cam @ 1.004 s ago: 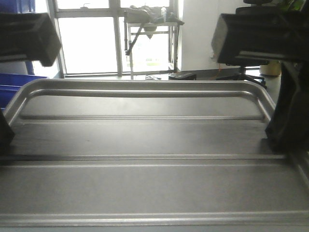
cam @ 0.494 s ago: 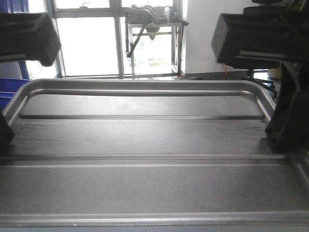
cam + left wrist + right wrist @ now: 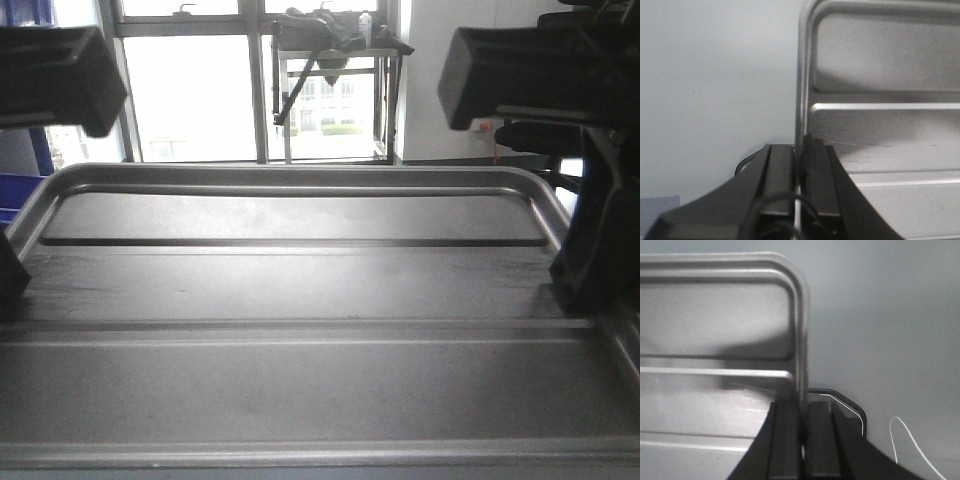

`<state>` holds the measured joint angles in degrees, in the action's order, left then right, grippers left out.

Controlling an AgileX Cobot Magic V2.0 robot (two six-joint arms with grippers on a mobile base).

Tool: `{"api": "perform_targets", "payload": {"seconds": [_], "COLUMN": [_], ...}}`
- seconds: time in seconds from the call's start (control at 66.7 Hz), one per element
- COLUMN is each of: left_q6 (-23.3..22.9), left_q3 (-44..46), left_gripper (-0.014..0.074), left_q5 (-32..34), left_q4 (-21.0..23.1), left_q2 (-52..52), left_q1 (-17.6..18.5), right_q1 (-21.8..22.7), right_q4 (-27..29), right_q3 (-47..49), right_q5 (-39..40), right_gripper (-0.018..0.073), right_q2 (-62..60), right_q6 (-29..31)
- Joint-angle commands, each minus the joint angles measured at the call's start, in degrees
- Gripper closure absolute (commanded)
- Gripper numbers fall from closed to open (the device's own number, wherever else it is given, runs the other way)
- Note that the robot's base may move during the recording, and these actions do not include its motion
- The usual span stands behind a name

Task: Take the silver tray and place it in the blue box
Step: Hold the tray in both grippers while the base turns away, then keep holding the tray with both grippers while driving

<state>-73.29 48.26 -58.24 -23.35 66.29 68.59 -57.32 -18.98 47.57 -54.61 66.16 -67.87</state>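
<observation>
1. A large rectangular silver-grey metal tray (image 3: pixel 300 290), with rounded corners, a flared rim and two long ridges across its flat bottom, fills the front view. It is held level between the two arms, one at each short side.
2. The left gripper (image 3: pixel 799 162) is closed on the tray's left rim. In the left wrist view its two black fingers (image 3: pixel 781 175) are pressed against either face of the thin rim edge.
3. The right gripper (image 3: pixel 802 415) is clamped in the same way on the right rim, with the rim edge pinched between its fingers (image 3: pixel 785 430).
4. Beneath the tray a grey surface (image 3: pixel 715 90) with a white cable on it is shown in the wrist views. Contact with it cannot be told, but with the bright window (image 3: pixel 190 90) seen straight across the far rim, the tray is judged to be raised.
5. Of the bright-blue plastic crate (image 3: pixel 12 190) only a sliver is seen, just beyond the tray's far left corner. The rest is hidden.
6. The grasp is judged done and the carrying step is in hand.
7. For the next move, both arms are to be shifted together towards the crate, with equal spacing and a level tray. The tray is then to be lowered inside the crate's rim before either gripper is released.
</observation>
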Motion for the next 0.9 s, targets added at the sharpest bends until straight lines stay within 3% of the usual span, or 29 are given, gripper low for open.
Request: {"api": "perform_targets", "payload": {"seconds": [0.0,0.884], "left_q6": [-0.63,-0.63], "left_q3": [1.60,1.60], "left_gripper": [0.0602,0.0602], "left_q5": [1.41,1.41], "left_q4": [-1.82,-1.82], "left_q2": [-1.32,-1.32], "left_q1": [0.51,0.51], "right_q1": [-0.22,-0.22], "right_q4": [-2.12,-2.12], "right_q3": [1.40,1.40], "right_q5": [1.71,1.70], "right_gripper": [0.0505,0.0505], "right_q2": [-1.23,-1.23], "right_q6": [0.14,0.14]}}
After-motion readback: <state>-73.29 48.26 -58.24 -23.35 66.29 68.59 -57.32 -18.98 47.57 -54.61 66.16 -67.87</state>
